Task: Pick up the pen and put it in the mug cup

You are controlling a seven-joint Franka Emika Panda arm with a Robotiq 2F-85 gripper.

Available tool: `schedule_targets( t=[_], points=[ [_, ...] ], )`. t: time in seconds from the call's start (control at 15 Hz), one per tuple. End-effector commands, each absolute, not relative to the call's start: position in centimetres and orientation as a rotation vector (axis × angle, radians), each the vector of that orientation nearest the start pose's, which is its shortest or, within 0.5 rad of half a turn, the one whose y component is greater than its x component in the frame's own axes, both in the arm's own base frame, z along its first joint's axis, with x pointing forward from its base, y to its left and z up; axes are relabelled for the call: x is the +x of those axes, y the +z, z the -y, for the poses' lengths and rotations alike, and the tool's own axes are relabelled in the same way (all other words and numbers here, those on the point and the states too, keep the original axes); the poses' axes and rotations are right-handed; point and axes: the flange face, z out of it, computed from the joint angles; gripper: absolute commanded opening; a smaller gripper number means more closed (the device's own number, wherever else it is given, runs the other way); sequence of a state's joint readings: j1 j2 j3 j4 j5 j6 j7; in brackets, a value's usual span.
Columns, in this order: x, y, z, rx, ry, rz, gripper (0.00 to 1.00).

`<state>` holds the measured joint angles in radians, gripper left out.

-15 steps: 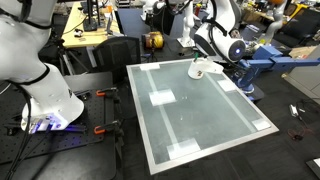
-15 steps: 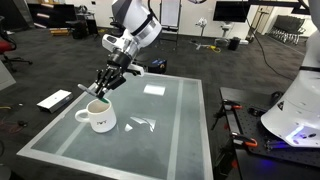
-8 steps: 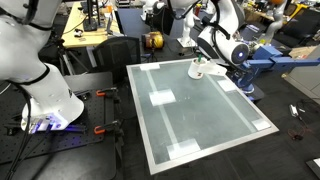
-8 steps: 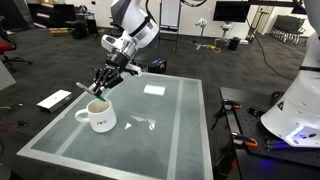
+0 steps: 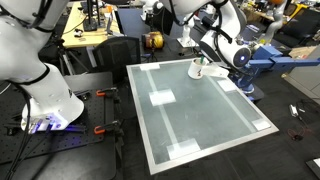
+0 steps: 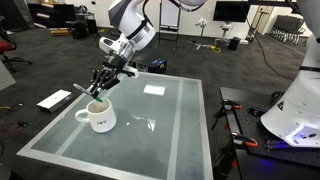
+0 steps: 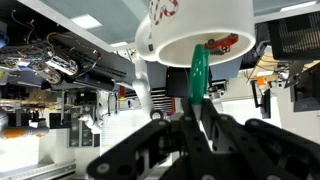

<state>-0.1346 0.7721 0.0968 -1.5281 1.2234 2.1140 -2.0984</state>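
Robotics lab: monitors (image 6: 232, 10), cluttered workbench (image 5: 85, 38)

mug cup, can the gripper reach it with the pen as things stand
Probably yes: the gripper, shut on the pen, hangs just above the mug cup, and nothing blocks its open mouth.

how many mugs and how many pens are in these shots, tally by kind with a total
small white mug with a side handle: 1
thin green pen, clamped in the gripper: 1
total: 2
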Motion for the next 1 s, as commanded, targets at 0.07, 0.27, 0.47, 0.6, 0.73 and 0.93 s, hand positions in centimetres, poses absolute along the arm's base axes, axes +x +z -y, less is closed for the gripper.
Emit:
schedule_targets(
  t=[0.07,0.27,0.47,0.6,0.73,0.93],
  points=[
    [71.8,20.4,-0.6,-1.888,-1.050,1.307,0.04],
    [71.7,19.8,-0.7,-1.896,-1.038,1.297,0.40],
    [71.6,19.6,-0.7,-1.898,-1.033,1.292,0.62],
    [71.6,19.7,-0.7,-1.900,-1.032,1.292,0.77],
    [71.5,20.0,-0.8,-1.897,-1.037,1.296,0.92],
    [71.2,20.9,-0.9,-1.890,-1.054,1.313,1.00]
  ],
)
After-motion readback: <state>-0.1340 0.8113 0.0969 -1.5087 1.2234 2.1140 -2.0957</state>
